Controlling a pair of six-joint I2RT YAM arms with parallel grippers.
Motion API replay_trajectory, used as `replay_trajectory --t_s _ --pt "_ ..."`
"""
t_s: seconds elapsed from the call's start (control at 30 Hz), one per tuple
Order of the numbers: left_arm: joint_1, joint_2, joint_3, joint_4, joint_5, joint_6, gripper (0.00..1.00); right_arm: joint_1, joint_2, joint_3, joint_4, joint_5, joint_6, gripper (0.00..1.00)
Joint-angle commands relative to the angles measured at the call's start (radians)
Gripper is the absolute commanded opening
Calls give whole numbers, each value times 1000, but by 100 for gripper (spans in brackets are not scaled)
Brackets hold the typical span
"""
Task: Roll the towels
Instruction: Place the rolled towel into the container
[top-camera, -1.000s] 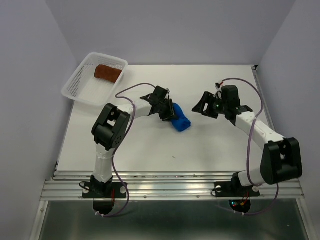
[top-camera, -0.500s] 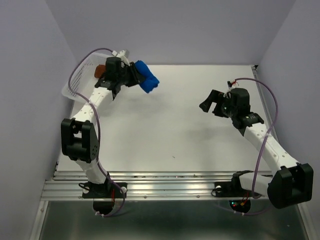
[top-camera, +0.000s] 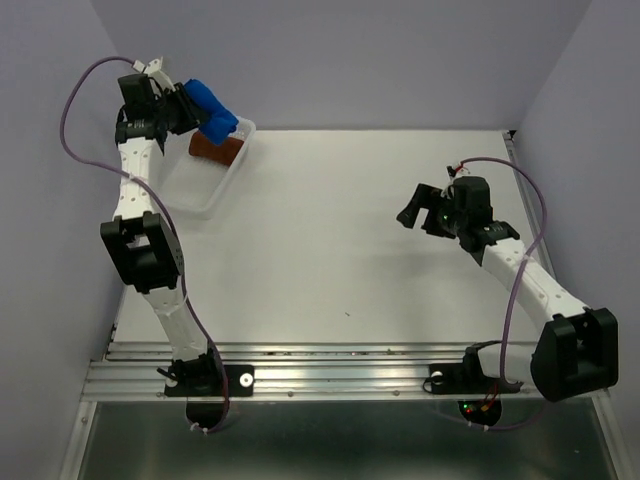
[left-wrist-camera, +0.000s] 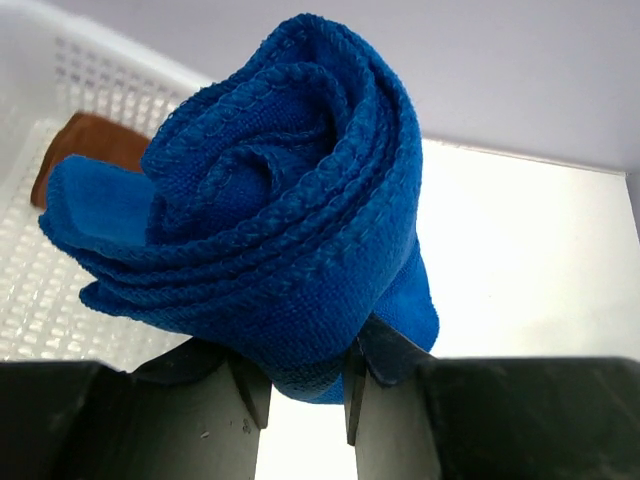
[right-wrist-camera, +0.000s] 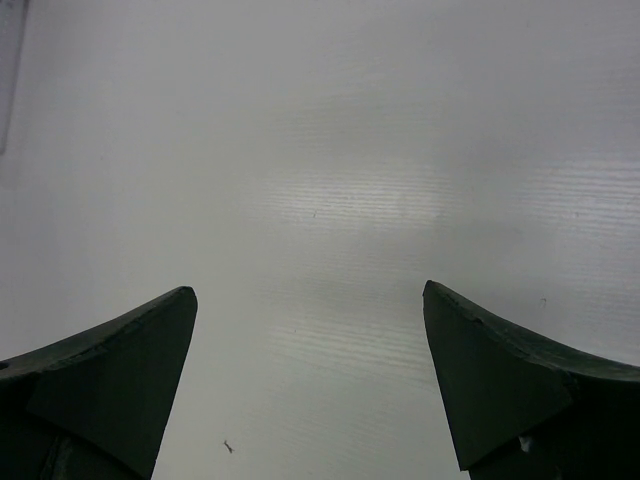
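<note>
Reaches farther over basket (top-camera: 196, 186) than before, pinching rolled blue towel (left-wrist-camera: 290, 230) in left gripper (left-wrist-camera: 300, 380), right gripper (right-wrist-camera: 310, 330) splayed empty well away. Risks unrolling if released high.

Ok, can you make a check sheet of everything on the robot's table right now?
Surface: white table, flat.
Job's things: blue towel rolled, held in the air by the basket; brown towel rolled, lying in the basket.
Clutter: one tiny dark speck.
Fingers: left fingers shut on blue towel; right fingers open, holding nothing.
Cables: purple cables looping along both arms.
Surroundings: plain pale walls; metal rail at the near edge.
</note>
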Motion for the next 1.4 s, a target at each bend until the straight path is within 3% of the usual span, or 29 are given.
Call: replay_trajectory --t_s 0.0,0.2,0.5,0.93,1.27,1.3,1.37 --pt "65 59 15 -13 144 -70 0 -4 37 58 -4 2 -17 100" --pt "89 146 9 53 165 -133 0 -4 82 84 -12 -18 -13 100" --pt "97 185 -144 98 106 -120 0 -4 114 86 -23 -17 -17 100" --pt "105 298 -186 121 93 -90 0 -4 162 104 -33 -15 -24 100" --pt "114 407 -88 -20 -7 -109 0 -4 180 118 -33 -23 -27 100" --pt "112 418 -56 -40 -19 -110 1 -4 180 120 -35 -21 -27 100" --pt "114 442 -28 -103 -28 -109 19 -4 178 120 -36 -21 -27 100"
